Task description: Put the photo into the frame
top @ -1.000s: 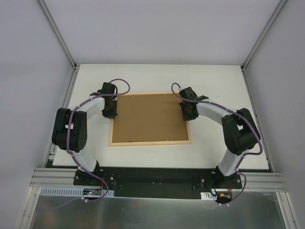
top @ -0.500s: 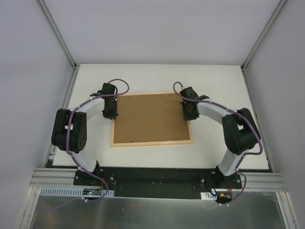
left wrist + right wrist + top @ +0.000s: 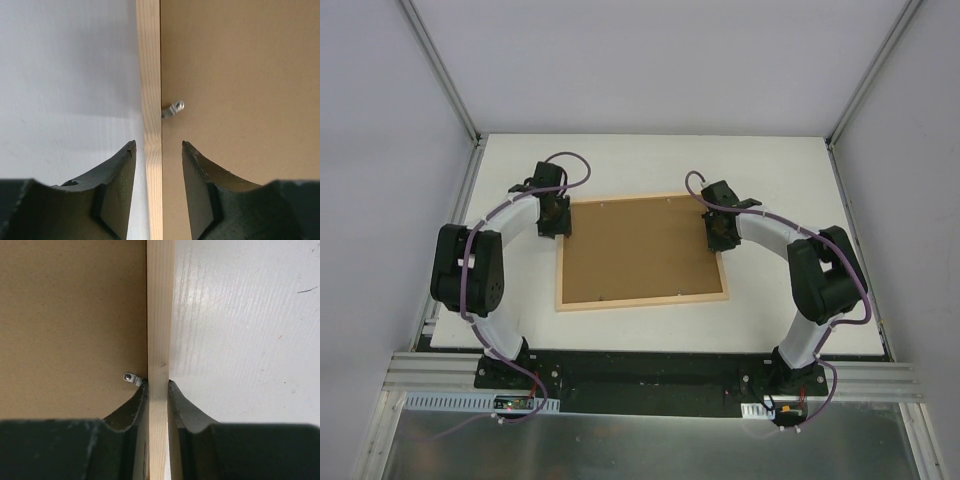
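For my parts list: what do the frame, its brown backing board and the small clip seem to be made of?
The frame: pale unfinished-looking wood, grain visible. The backing board: likely matte brown fibreboard, evenly speckled. The clip: shiny silver metal, probably steel.

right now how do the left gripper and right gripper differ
The left gripper is at the left rail of the frame, the right gripper at its right rail. The left gripper's jaws stand apart, clear of the wood; the right gripper's jaws clamp it. Both straddle a rail beside a small metal clip.
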Robot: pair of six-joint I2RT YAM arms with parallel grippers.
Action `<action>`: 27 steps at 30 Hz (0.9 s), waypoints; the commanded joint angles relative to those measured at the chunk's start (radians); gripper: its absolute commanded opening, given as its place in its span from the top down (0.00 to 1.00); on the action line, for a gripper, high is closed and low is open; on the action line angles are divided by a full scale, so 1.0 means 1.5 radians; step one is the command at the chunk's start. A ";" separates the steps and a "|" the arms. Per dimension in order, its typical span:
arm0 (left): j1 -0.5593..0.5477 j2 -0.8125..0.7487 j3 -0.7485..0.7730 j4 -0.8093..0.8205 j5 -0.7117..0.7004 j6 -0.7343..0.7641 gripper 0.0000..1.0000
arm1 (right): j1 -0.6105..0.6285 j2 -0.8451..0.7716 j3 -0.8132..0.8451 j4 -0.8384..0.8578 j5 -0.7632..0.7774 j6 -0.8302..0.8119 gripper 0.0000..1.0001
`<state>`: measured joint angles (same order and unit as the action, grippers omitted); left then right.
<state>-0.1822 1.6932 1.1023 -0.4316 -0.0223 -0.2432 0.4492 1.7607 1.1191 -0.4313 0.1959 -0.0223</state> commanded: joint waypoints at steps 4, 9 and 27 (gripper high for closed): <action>0.008 0.068 0.091 -0.004 -0.016 0.052 0.65 | -0.017 -0.004 -0.004 -0.007 0.011 -0.027 1.00; 0.009 0.075 0.094 -0.010 -0.002 0.059 0.66 | -0.023 -0.008 -0.004 -0.005 0.000 -0.029 1.00; 0.016 0.115 0.101 -0.019 0.014 0.062 0.64 | -0.034 -0.007 -0.002 -0.009 -0.007 -0.031 1.00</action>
<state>-0.1680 1.8397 1.2247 -0.4335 -0.0055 -0.1562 0.4164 1.7607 1.1191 -0.4232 0.1585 -0.0479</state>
